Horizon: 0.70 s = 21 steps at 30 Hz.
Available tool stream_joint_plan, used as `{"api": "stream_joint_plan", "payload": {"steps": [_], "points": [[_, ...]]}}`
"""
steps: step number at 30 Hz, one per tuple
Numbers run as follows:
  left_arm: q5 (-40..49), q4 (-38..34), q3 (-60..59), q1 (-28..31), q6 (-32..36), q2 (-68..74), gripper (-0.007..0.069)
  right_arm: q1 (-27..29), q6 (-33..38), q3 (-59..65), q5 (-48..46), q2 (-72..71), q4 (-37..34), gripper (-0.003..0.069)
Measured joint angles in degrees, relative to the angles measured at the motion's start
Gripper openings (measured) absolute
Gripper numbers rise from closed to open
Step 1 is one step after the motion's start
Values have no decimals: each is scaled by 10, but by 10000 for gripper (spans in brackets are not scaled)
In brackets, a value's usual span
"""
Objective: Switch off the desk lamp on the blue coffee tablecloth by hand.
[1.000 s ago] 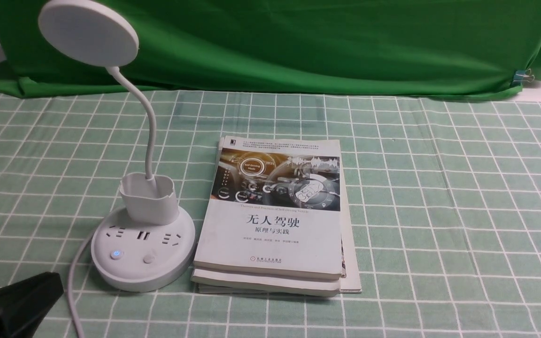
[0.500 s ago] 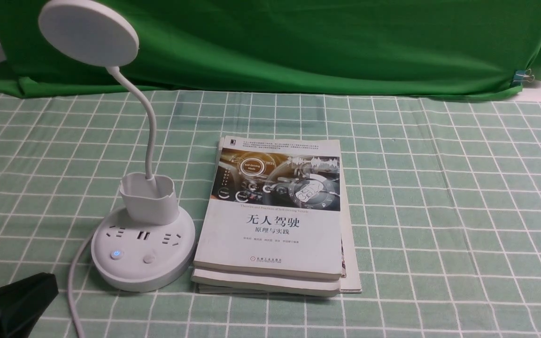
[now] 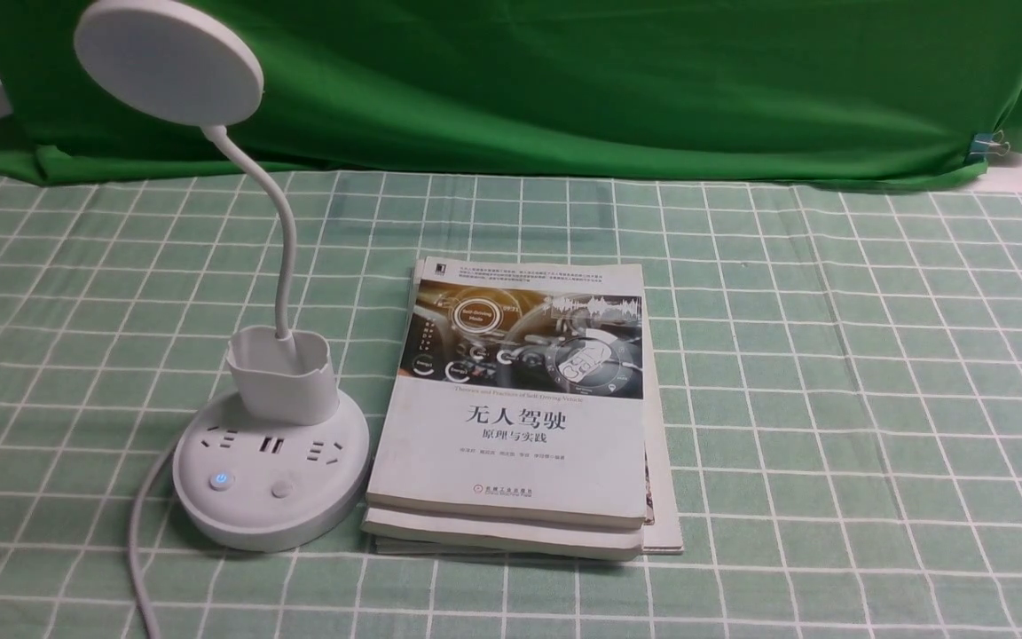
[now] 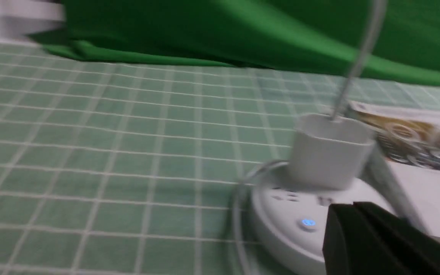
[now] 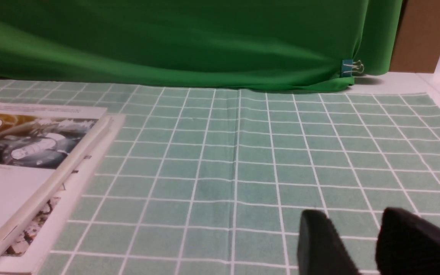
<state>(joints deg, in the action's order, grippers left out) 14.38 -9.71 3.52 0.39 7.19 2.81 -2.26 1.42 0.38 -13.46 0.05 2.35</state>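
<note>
Seemingly the lamp [image 3: 280, 390] is unlit, so pressing looks done. Left tool [image 4: 351, 214], pressed together, sits just beside the lamp; right tool [image 5: 353, 219] stands apart. Next calls for backing clear.

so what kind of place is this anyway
Probably a staged desk for robot tests, not a real study: a desk lamp and a stack of books sit on a checked tablecloth, with a green backdrop cloth held by a clip behind.
</note>
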Motion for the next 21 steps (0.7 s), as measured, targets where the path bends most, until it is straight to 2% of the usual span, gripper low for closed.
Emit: {"api": "stream_joint_plan", "payload": {"steps": [4,21], "points": [[7,-1,-34,20,-1,-26,-1,0,0,0,0,0,0,242],[26,-4,-39,21,-18,-29,-1,0,0,0,0,0,0,242]]}}
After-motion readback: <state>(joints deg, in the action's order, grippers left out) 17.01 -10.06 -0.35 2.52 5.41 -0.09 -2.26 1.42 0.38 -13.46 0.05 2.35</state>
